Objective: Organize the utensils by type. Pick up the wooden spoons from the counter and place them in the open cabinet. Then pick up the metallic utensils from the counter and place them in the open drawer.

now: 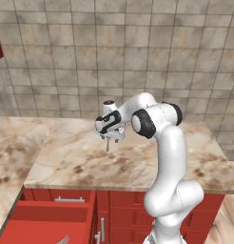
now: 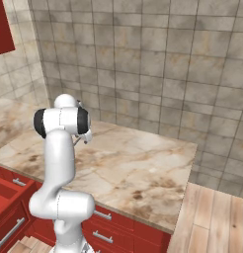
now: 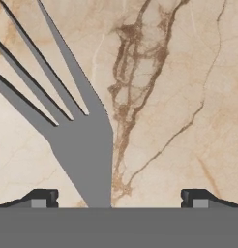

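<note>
Hand view puts a flat grey metal fork [image 3: 84, 145] between my spread fingertips [image 3: 43, 197], nearer the left one, its neck at the bottom edge and four tapered tines fanning up-left over the veined beige counter [image 3: 188, 72]. I see the pincer [image 1: 109, 140] wide apart, gripping nothing, hanging above the slab in the left base view. Below and left of it the red open drawer [image 1: 47, 219] shows thin grey tines [image 1: 63, 239] at its front edge.

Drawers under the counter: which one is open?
The left-end drawer, pulled out with its red box showing; the other drawers right of it sit flush and shut.
</note>
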